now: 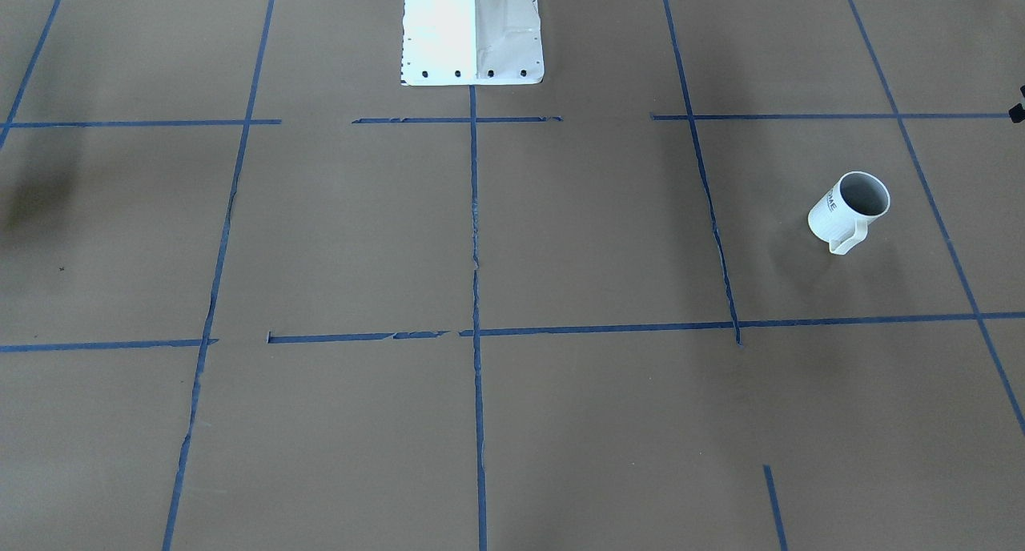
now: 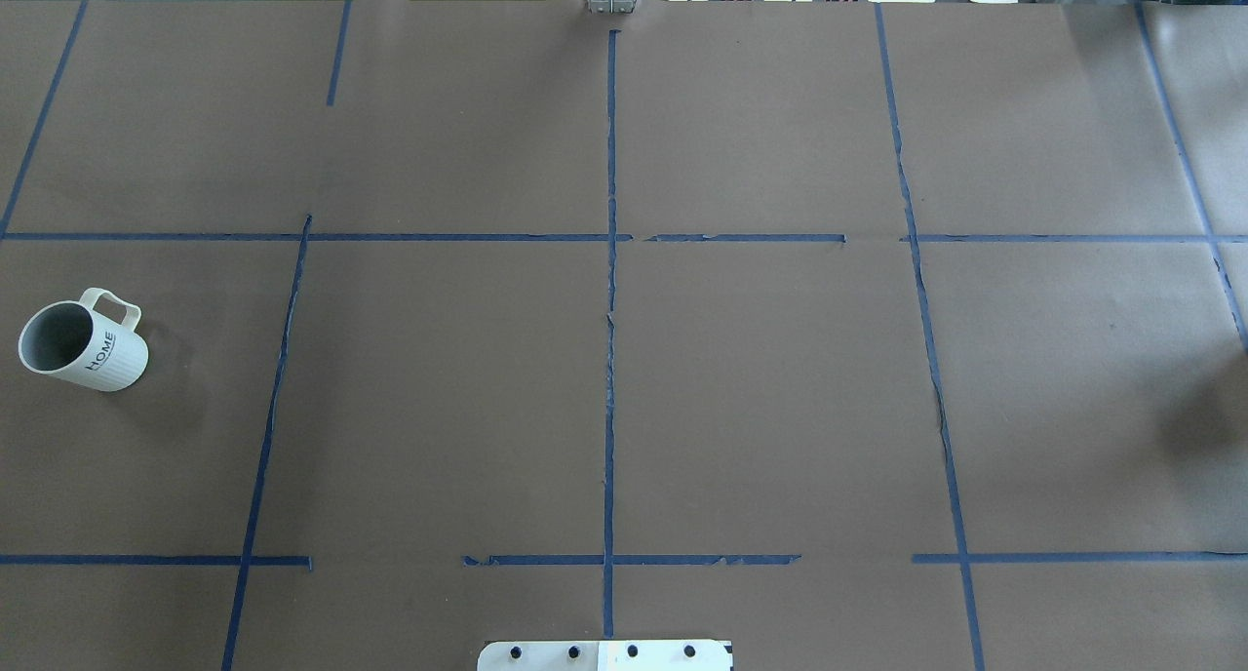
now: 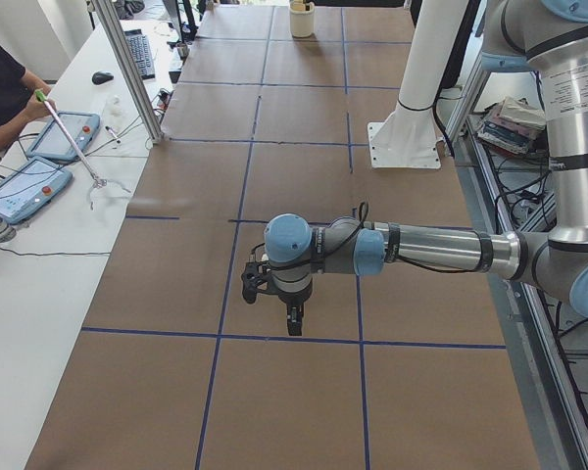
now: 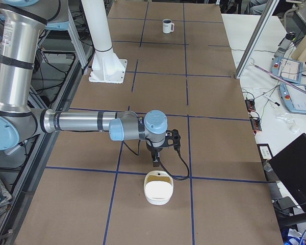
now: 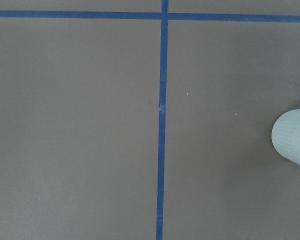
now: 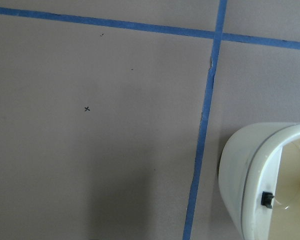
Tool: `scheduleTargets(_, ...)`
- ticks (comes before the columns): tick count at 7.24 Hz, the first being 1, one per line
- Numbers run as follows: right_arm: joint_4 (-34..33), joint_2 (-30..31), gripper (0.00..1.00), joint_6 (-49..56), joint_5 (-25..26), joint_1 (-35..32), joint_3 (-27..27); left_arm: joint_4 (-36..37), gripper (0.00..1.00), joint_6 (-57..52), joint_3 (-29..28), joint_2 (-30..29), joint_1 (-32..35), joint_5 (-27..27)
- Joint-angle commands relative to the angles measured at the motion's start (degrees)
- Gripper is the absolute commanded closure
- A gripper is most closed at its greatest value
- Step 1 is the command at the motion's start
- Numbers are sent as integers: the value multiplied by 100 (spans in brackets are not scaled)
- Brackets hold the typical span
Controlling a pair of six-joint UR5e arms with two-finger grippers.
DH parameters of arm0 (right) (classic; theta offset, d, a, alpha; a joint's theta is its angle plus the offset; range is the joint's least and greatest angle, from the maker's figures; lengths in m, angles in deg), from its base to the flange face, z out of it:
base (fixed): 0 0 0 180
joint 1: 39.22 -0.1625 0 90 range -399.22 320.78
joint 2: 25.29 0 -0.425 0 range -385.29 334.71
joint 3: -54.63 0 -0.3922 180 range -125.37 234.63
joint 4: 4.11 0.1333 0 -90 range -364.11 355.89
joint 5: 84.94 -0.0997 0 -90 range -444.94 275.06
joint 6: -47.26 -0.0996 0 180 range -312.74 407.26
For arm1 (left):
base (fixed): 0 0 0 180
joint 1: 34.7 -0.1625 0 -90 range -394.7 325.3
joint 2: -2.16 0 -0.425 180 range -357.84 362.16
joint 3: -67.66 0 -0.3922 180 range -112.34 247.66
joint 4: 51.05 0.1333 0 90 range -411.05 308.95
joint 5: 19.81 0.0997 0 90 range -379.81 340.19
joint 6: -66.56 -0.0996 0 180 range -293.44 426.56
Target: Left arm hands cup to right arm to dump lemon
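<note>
Toward the table's (image 2: 439, 408) left end, the cup (image 2: 86, 349) stands between tape lines (image 2: 276, 398).

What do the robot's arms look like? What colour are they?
Both the left arm and the right arm are shiny grey tubes with pale blue round joint caps. The left gripper and the right gripper are black, each with a thin black cable looping beside it.

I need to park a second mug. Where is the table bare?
The squares either side of the centre tape line are bare, from the white base plate to the far edge. The cup takes one square on the robot's left. Crowded at the right end: a cream container by the right arm.
</note>
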Motion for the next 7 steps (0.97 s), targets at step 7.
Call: scheduleTargets(7, 4, 8, 0, 17, 26, 0, 102, -65, 0, 1, 187, -6, -118, -33)
